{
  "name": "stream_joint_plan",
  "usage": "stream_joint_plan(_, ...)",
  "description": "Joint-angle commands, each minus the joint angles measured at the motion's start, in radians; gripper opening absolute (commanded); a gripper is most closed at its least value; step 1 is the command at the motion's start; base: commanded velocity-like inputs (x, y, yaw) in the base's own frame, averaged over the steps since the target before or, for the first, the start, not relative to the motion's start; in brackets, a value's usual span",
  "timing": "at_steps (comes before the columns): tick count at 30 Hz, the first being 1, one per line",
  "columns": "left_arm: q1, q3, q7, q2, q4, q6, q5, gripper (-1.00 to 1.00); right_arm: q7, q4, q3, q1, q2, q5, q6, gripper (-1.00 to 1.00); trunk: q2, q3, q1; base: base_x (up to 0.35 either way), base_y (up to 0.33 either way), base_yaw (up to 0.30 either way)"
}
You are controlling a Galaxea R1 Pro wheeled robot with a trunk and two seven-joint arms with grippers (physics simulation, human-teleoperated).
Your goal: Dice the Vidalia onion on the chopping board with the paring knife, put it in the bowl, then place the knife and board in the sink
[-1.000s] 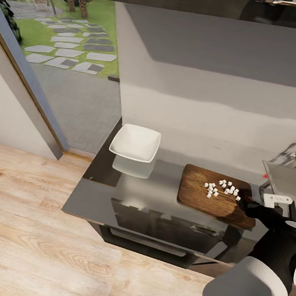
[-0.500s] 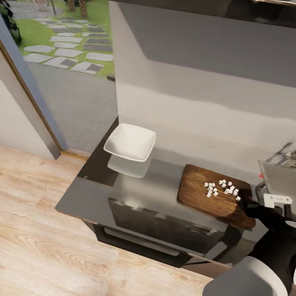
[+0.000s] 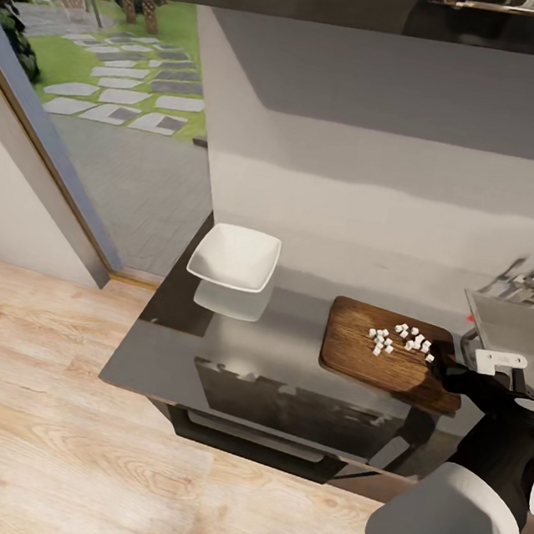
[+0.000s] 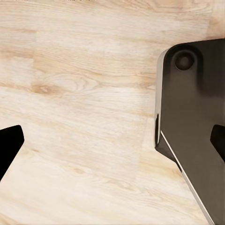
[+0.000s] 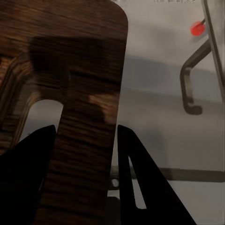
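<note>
view swung over last second, now settled; things sit as before | right gripper (image 5: 84, 136) pinching chopping board (image 3: 390, 355) at handle end | diced onion (image 3: 400, 341) on board, bowl (image 3: 234, 258) empty well apart on countertop (image 3: 163, 354) | left gripper (image 4: 112, 145) spread over floor | next I carry board to bowl

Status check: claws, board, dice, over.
Right claw shut on chopping board at handle end. Left claw open over floor. Diced onion on board; bowl empty, path unobstructed.
</note>
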Motion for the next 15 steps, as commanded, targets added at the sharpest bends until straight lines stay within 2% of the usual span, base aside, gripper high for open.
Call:
stream_joint_plan(1, 0.0, -0.008, 0.006, 0.002, -0.002, -0.002, 0.009, 1.0, 0.006, -0.002, -0.002, -0.001, 0.001, 0.004, 0.003, -1.0, -0.002, 0.0, 0.001, 0.0, 0.0, 0.0)
stream_joint_plan(15, 0.0, -0.008, 0.006, 0.002, -0.002, -0.002, 0.01, 1.0, 0.006, -0.002, -0.002, -0.001, 0.001, 0.004, 0.003, -1.0, -0.002, 0.022, 0.001, 0.0, 0.0, 0.0)
